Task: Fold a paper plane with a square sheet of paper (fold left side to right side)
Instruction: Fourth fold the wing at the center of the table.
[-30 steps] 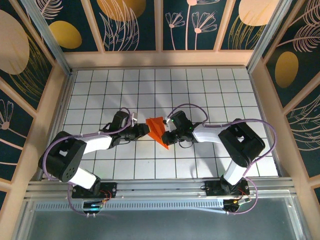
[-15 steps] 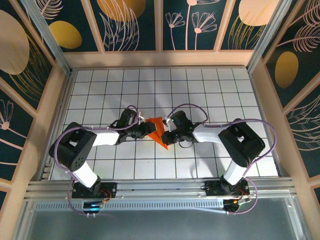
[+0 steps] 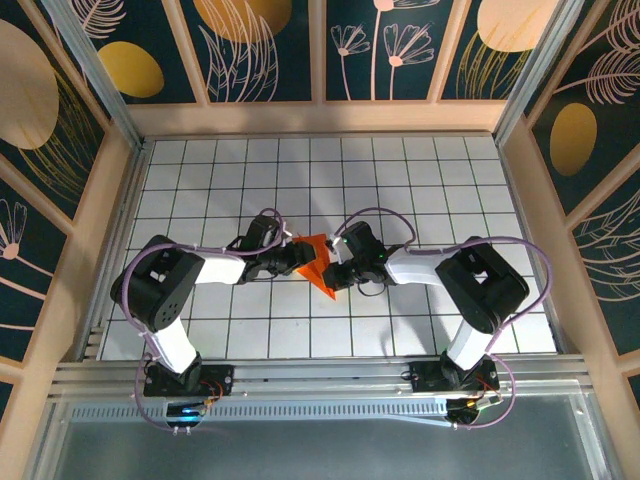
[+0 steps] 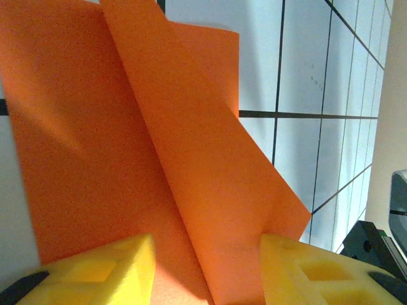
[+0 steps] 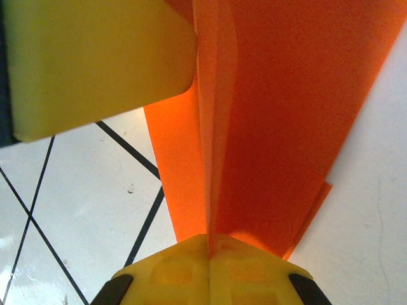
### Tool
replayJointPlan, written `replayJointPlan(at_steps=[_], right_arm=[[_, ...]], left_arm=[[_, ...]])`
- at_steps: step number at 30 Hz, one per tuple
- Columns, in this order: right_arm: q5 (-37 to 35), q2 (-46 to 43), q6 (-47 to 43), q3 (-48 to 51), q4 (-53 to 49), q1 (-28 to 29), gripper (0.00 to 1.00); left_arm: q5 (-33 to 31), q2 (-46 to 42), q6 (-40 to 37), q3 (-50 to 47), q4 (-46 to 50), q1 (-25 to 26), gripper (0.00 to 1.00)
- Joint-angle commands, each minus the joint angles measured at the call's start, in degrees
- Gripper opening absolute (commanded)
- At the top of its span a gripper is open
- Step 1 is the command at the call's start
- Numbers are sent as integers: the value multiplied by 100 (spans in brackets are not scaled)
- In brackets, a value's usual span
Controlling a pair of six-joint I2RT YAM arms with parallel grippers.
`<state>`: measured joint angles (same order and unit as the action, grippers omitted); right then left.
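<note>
The square sheet of paper [image 3: 318,256] is bright orange and folded into a pointed wedge, lying mid-table with its tip toward the near side. My left gripper [image 3: 293,258] is at its left edge. In the left wrist view the yellow fingertips [image 4: 95,270] stand apart, the gripper [image 4: 206,273] open over the paper [image 4: 127,127], with a raised creased flap between them. My right gripper [image 3: 336,270] is on the paper's right side. In the right wrist view it [image 5: 208,257] is shut on a standing fold of the paper [image 5: 299,114]. A left finger [image 5: 95,63] shows at the top left of that view.
The table [image 3: 420,180] is white with a black grid and is boxed in by wooden walls [image 3: 320,118] at the back and sides. A metal rail [image 3: 320,375] runs along the near edge by the arm bases. Part of the right arm [image 4: 381,248] shows dark.
The left arm has swung its elbow rightward and its gripper has edged closer onto the paper's left edge. The right gripper and the paper have barely moved.
</note>
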<state>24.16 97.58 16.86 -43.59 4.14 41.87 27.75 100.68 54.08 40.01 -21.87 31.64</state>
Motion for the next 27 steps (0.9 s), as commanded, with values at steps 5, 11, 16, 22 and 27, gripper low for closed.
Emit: replayJointPlan(at_steps=[5,11,16,22,27], right_arm=[[159,124,2,53,29,-47,2],[192,125,1,18,5,-54,3],[233,-52,18,4,-2,-71,10],[592,-434,102,50,56,-184,25],[907,-830,164,200,192,-520,39]], left_arm=[[-397,186,-291,179,667,35,46],[-489,282,-349,234,809,44,46],[-518,320,-372,255,856,53,47],[-521,311,-372,257,860,55,46],[-534,285,-371,235,860,66,46]])
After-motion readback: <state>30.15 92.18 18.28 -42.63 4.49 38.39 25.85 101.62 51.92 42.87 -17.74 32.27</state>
